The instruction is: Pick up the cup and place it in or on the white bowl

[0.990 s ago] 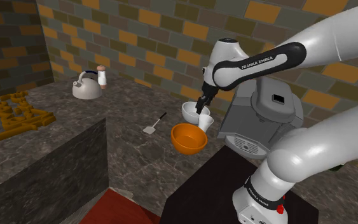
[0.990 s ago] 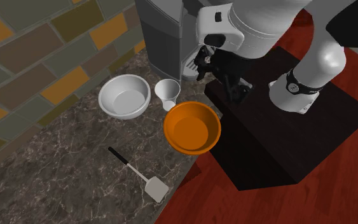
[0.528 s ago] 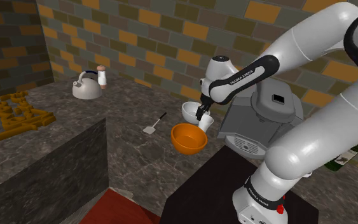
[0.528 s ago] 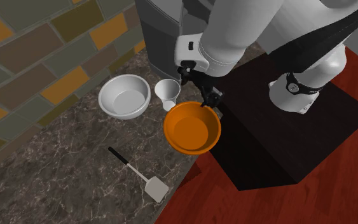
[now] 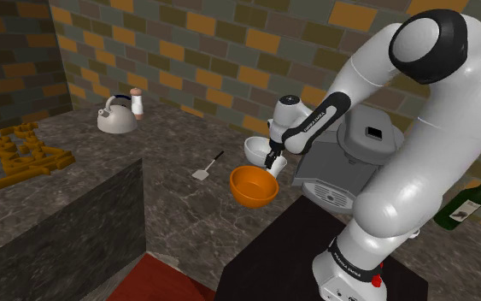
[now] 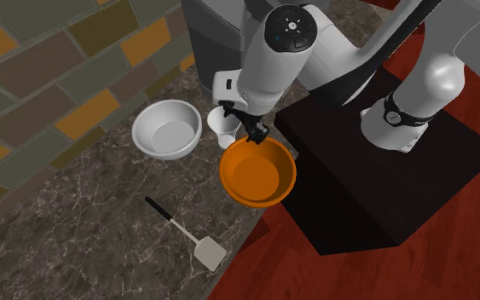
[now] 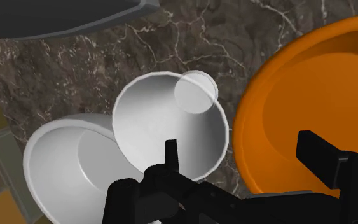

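Observation:
A white cup point(image 6: 222, 124) stands upright on the dark marble counter between a white bowl point(image 6: 168, 129) and an orange bowl point(image 6: 257, 173). My black gripper point(image 6: 252, 130) hovers open just above the cup's side that faces the orange bowl. In the wrist view, one fingertip point(image 7: 171, 151) lies over the cup point(image 7: 165, 124) and the other over the orange bowl point(image 7: 311, 95); neither touches the cup. The white bowl point(image 7: 60, 167) sits close against the cup's far side. From the shoulder camera the gripper point(image 5: 270, 162) covers most of the cup, with the white bowl point(image 5: 253, 150) behind it.
A grey coffee machine point(image 6: 216, 34) stands right behind the cup. A spatula point(image 6: 187, 232) lies on the counter beyond the orange bowl point(image 5: 254, 186). A kettle point(image 5: 117, 116) and shaker point(image 5: 137, 104) stand far off. The black stand point(image 6: 383, 179) borders the counter edge.
The arm has shifted a short way from beside the cup to just above it. The fingers have stayed open; the cup and bowls have not moved.

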`<action>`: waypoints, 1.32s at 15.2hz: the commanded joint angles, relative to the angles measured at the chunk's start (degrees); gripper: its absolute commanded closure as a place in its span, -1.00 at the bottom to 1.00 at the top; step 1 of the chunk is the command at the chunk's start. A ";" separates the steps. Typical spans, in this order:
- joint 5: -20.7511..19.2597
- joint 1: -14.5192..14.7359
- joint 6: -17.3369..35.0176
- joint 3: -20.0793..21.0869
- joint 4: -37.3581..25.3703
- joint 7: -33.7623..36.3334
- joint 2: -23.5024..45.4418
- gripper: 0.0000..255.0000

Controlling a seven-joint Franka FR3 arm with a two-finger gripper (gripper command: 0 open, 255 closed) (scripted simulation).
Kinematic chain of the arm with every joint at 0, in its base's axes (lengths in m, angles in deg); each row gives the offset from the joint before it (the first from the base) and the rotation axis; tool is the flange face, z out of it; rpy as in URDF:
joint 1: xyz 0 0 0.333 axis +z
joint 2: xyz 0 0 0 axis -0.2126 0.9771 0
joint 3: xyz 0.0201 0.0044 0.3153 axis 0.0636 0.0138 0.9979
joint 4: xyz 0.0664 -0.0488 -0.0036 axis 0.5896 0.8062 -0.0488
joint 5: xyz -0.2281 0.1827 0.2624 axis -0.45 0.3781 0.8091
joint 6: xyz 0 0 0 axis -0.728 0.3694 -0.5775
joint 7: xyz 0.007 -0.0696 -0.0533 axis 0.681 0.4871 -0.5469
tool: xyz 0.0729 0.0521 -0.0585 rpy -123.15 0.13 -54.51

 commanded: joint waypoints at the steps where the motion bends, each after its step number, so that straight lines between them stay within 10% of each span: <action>1: -2.42 -0.09 1.36 -0.64 -1.74 1.64 3.05 -1.00; 15: -7.57 0.26 5.52 -2.97 -4.17 5.96 9.44 -1.00; 16: -7.57 0.26 5.52 -2.97 -4.17 5.96 9.44 1.00; 20: -7.57 0.26 5.52 -2.97 -4.17 5.96 9.44 1.00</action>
